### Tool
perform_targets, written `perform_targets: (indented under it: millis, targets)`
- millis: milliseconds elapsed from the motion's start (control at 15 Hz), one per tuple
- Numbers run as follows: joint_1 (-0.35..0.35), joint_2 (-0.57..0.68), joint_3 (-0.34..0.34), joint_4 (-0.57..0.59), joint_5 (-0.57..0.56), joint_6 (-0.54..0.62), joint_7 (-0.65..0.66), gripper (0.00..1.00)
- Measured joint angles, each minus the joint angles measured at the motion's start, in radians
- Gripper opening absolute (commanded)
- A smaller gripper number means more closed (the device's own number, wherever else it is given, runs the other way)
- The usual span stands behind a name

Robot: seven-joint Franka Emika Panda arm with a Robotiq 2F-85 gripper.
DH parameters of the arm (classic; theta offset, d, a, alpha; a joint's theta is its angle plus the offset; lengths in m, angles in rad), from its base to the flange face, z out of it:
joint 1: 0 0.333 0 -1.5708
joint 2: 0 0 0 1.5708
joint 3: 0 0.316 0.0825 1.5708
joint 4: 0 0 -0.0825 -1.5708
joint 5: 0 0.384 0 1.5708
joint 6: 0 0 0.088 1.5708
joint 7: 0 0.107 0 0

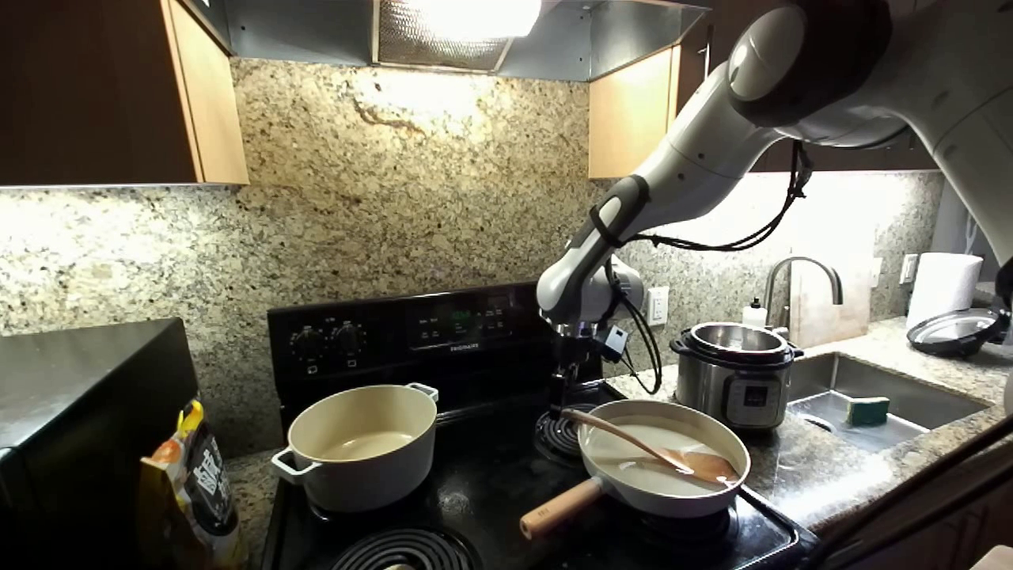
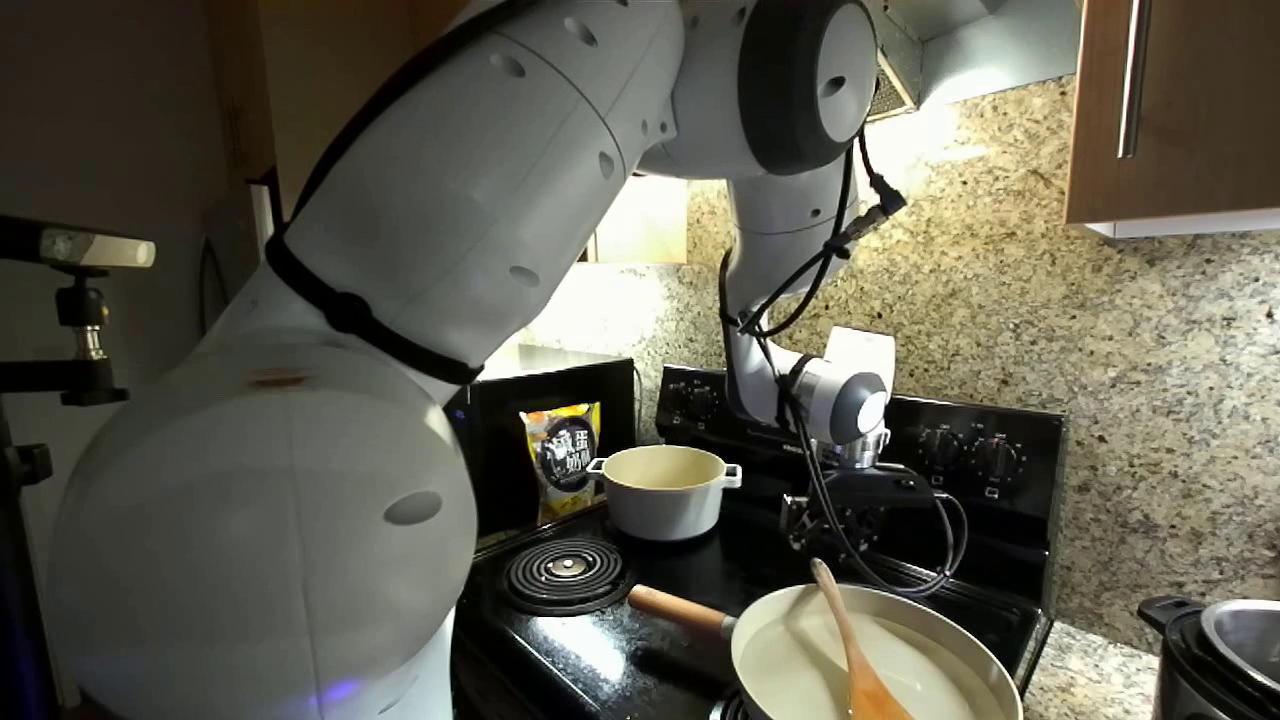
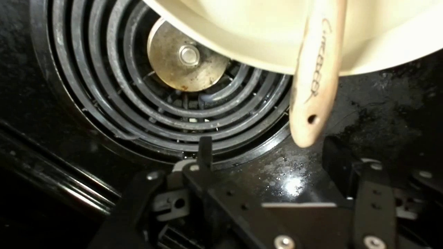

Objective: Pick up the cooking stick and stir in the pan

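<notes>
Wooden spoon (image 3: 317, 71), one: lies in the frying pan (image 1: 657, 507), head in the pan's pale liquid (image 1: 637, 476), handle across the rim. Pincer (image 3: 266, 147), one: just outside the pan's rim; fingers spread well apart, nothing held. Step in hand, as judged: approach to the grasp; stirring not yet begun. Next move, as judged: centre on the spoon's handle end, which appears nearer one finger in the wrist view, advance towards the pan, close, then lift lightly. Long axis: slants across the pan, head low on the side away from the pincer, handle raised, its end pointing out over the rim towards the pincer.
</notes>
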Motion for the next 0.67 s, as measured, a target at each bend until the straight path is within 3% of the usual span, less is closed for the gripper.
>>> perform_targets:
  millis: [667]
  targets:
    - [-0.001, 0.025, -0.010, 0.047, 0.028, -0.097, -0.052, 0.98]
